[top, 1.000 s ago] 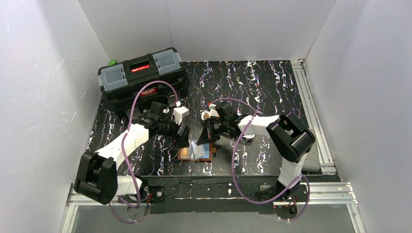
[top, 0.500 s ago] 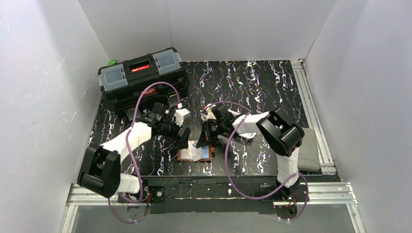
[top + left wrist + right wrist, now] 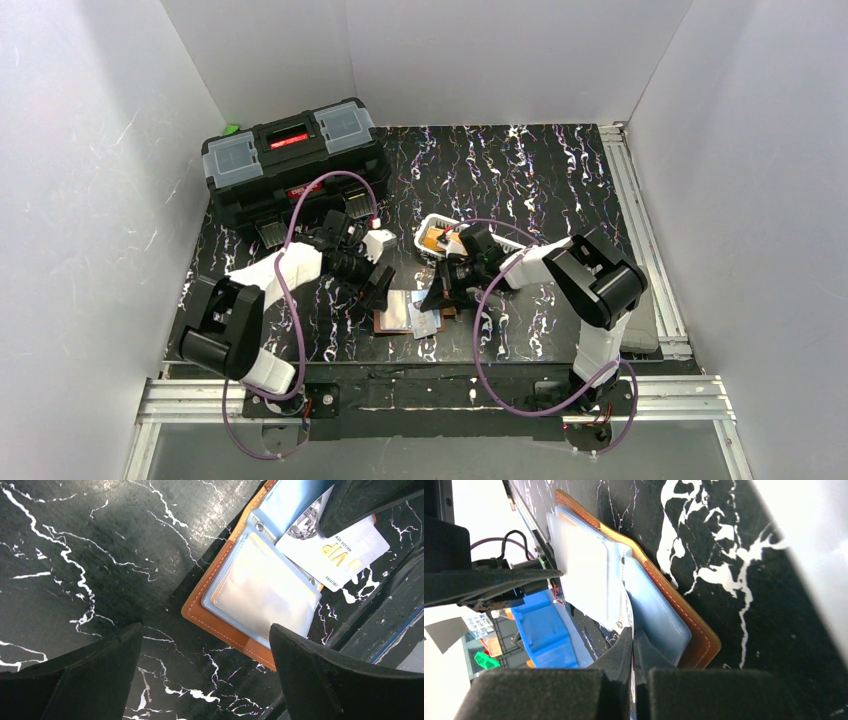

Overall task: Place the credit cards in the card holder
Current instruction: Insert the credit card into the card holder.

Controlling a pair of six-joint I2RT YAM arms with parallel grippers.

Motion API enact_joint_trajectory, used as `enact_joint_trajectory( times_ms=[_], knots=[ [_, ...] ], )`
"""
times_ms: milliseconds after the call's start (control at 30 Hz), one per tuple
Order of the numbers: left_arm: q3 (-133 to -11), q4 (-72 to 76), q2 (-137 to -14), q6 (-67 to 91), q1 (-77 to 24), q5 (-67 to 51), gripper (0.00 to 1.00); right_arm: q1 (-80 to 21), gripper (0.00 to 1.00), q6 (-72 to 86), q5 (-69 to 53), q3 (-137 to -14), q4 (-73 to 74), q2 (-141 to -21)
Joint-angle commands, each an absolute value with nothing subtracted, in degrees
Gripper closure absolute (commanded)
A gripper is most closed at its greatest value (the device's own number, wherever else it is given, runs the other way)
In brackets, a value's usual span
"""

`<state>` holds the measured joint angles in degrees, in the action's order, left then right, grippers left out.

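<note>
The open brown leather card holder [image 3: 260, 587] lies near-centre on the black marbled table [image 3: 540, 180]. Above it the left tool [image 3: 205, 680] gapes wide. The right tool [image 3: 633, 680] pinches 1 whitish plastic card [image 3: 340, 555], seemingly against a clear sleeve [image 3: 656, 612].

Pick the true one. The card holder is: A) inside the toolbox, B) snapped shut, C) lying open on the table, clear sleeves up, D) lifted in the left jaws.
C: the card holder lies open on the table, its clear sleeves facing up.
</note>
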<state>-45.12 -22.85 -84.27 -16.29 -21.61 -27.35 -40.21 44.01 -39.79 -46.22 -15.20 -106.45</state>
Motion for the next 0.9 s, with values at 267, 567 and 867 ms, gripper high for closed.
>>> enact_joint_trajectory(
  times_ms=[267,567,867],
  knots=[
    [-52.9,-26.6,-92.0,-11.5,-23.6,-37.9,0.08,-37.3,0.99,45.9,-38.4,-38.2,-23.7,-109.4],
    [-56.0,-31.4,-94.2,-6.2,-24.2,-39.6,0.15,-35.6,0.99,47.9,-37.4,-34.3,-28.5,-109.2],
    [-57.7,-35.0,-93.2,-1.5,-24.1,-39.8,0.30,-35.8,0.99,46.0,-36.4,-36.2,-25.2,-105.7]
  ],
)
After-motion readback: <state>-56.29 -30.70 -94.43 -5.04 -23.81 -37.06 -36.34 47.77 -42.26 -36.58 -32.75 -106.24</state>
